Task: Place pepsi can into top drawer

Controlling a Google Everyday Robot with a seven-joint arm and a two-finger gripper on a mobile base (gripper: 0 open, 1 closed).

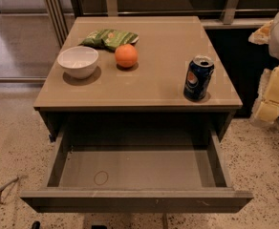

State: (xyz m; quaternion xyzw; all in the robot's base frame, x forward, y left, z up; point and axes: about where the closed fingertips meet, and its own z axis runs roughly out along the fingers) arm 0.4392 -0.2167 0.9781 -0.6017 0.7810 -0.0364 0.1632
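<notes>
A round white ceramic bowl point(77, 61) is sitting at the upper left of the tan square table point(168, 46), with a crumpled green snack bag point(108, 38) and a round orange point(126, 55) just to its right. Across the lower frame the wide grey-brown top drawer point(134, 194) is hanging open, showing a faint ring mark point(101, 177). The dark-blue pepsi can point(198, 78) is standing upright near the table's right front corner. My pale yellow end effector point(274, 93) is hovering at the right edge, apart from the can; its fingers are apart.

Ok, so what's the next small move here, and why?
Probably bring the gripper, now at the view's right edge, across to the pepsi can: it stands upright, ungrasped, on the cabinet top, and the top drawer is already open.
</notes>
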